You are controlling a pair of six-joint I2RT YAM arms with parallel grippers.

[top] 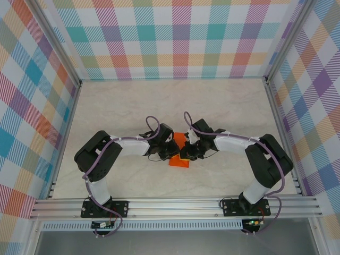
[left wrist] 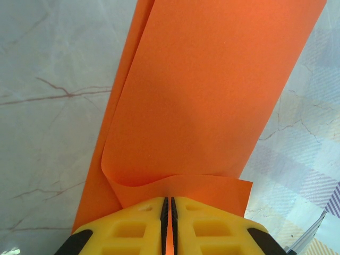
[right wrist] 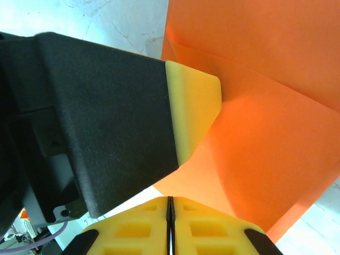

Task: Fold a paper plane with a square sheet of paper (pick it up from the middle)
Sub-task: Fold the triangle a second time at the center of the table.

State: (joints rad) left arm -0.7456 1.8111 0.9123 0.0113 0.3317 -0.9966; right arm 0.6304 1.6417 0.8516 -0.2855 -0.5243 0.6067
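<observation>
Orange sheet of paper (left wrist: 207, 106) sits doubled over between the two arms at the middle of the table (top: 133, 106). The left gripper (left wrist: 168, 204) is clamped on its curled lower edge. The right gripper (right wrist: 169, 201) has its jaws together at the sheet, though I cannot tell whether it pinches it. This looks like an early crease. The next move calls for laying the layers flat and pressing the fold sharp.
</observation>
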